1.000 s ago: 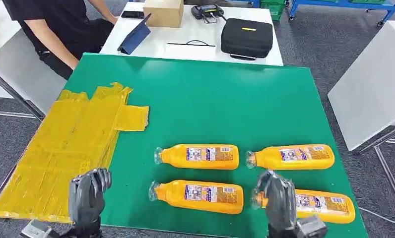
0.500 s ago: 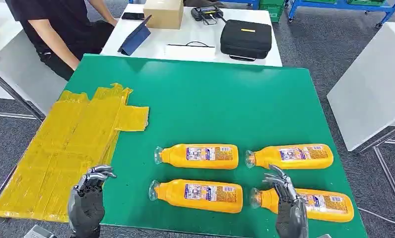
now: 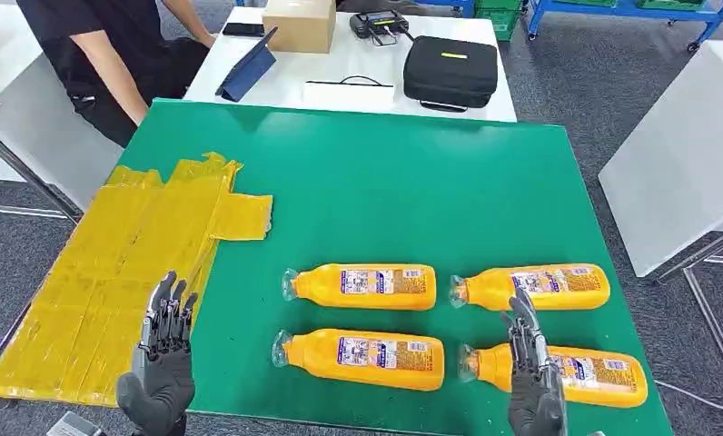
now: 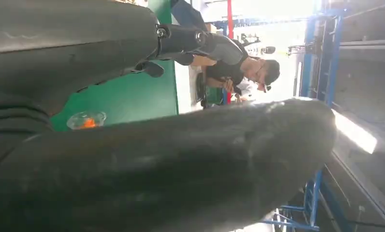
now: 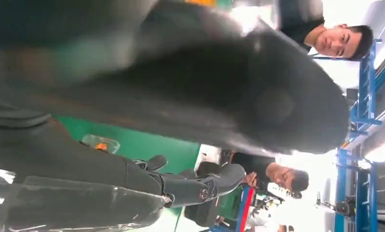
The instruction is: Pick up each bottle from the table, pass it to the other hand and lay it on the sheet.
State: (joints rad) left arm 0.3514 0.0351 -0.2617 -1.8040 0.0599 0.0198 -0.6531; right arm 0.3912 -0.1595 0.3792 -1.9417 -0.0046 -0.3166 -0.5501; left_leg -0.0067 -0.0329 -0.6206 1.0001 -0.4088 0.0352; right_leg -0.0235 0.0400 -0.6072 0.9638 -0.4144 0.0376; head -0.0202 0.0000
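Several orange bottles lie on their sides on the green table [image 3: 385,191], caps to the left: one far left [image 3: 362,286], one far right [image 3: 532,286], one near left [image 3: 362,358], one near right [image 3: 576,374]. My right hand [image 3: 530,377] stands at the near edge with fingers stretched out, in front of the near right bottle's neck, holding nothing. My left hand [image 3: 161,372] is raised with fingers spread over the edge of the yellow sheet [image 3: 122,272], empty. A bottle cap [image 4: 85,120] peeks between my left fingers in the left wrist view; another cap [image 5: 99,143] appears in the right wrist view.
A person in black [image 3: 113,54] sits at the far left beside a white table [image 3: 340,68] with a cardboard box [image 3: 299,23], a tablet [image 3: 247,65] and a black case [image 3: 451,68]. Another white table [image 3: 680,154] stands to the right.
Both hands have uncurled: a second ago their fingers were bent in, now they stretch out and spread. The bottles have not moved.
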